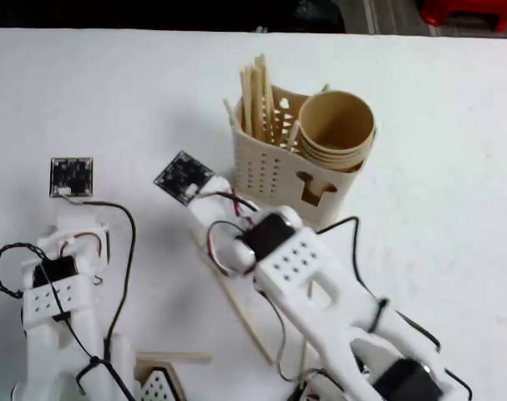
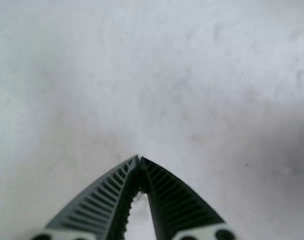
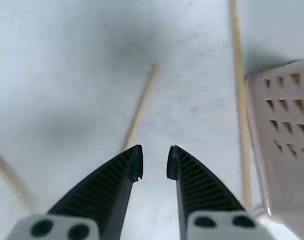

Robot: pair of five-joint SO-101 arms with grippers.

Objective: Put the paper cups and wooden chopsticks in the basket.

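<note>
From above, the basket (image 1: 291, 171) holds the paper cups (image 1: 337, 125), with a loose chopstick (image 1: 236, 296) beside it under the right arm; the left gripper (image 2: 139, 162), well apart from the basket, is pinched together, while the right gripper (image 3: 154, 162), fingers slightly apart beside the basket, has the nearest chopstick (image 3: 140, 107) just ahead, running lengthwise away.

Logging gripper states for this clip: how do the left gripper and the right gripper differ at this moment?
The left gripper is shut, its tips touching; the right gripper is open, with a gap between its tips. The left gripper faces the white table; the right gripper points at a chopstick lying on the table, with the basket close by. Both are dark and ridged, and both hold nothing.
</note>
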